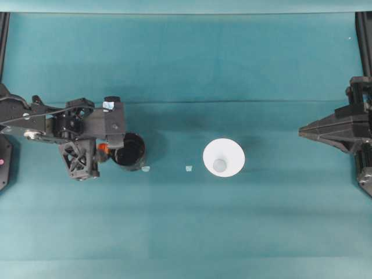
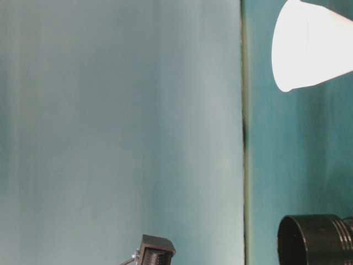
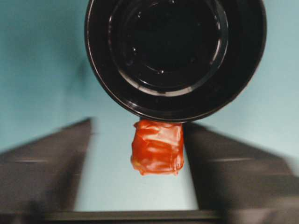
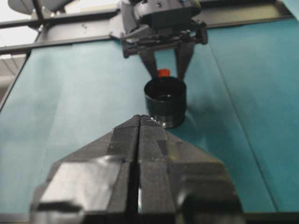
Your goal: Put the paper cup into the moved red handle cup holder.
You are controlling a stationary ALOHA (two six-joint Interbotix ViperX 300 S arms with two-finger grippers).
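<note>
Overhead, we see the left arm reaching in from the left edge of the teal table (image 1: 186,70), its wrist bent so that the left gripper (image 1: 106,149) sits right against the side of the red handle cup holder (image 1: 129,151). From the left wrist camera, the two dark fingers (image 3: 46,168) stand parted, one on each side of the orange-red handle tab (image 3: 157,147), with bare cloth showing only between the left finger and the tab; so the left gripper is spread apart around the tab and grips nothing. The right wrist view shows the same from the front: the two fingers hang down on either side of the tab, behind the glossy black holder, which stands upright on the cloth. We find the right arm held back at the right edge of the table, well apart from both cups, its right gripper (image 1: 302,132) pointing toward the middle; in its own camera the right gripper's (image 4: 139,119) jaws are pressed together with nothing between them. Between the arms, the paper cup (image 1: 224,157) stands upright on the table, mouth up, well to the right of the holder and touched by neither gripper. Two small pale scraps (image 1: 188,168) lie on the cloth between holder and cup.
</note>
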